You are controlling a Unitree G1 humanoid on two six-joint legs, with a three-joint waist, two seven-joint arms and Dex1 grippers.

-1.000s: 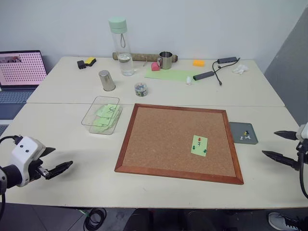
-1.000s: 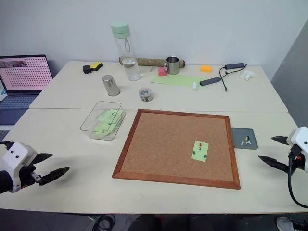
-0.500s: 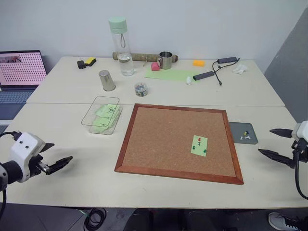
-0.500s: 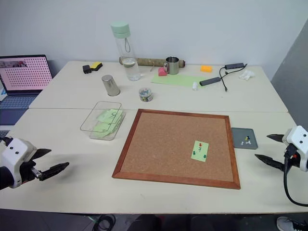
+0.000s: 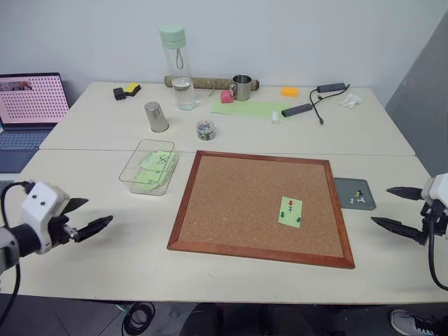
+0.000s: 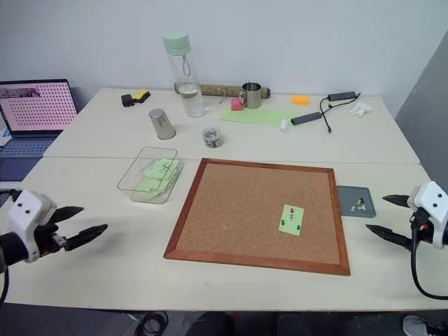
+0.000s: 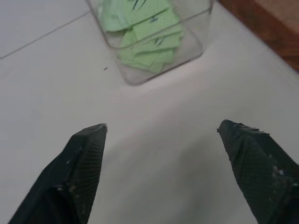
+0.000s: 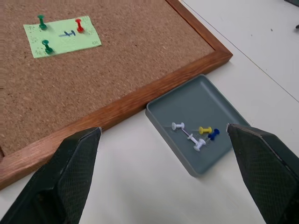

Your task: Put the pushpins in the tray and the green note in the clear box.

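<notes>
Green note point(image 5: 290, 211) is pinned on the corkboard point(image 5: 245, 203) by the pushpins point(image 8: 46, 45), closer to my right hand point(image 5: 393, 208). Both hands released, empty; left hand point(image 5: 89, 217) far off.

Green note point(image 8: 62, 36) flat on corkboard point(image 8: 140, 56), pinned by red, green pushpins point(image 8: 80, 25); grey tray point(image 8: 198, 116) at 3 o'clock; clear box point(image 5: 148, 166) at 10 o'clock.

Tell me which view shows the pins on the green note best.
The right wrist view: the note on the corkboard shows three separate pins, one red and two green. In both eye views the note is small and its pins are tiny dots. The left wrist view faces the clear box.
</notes>
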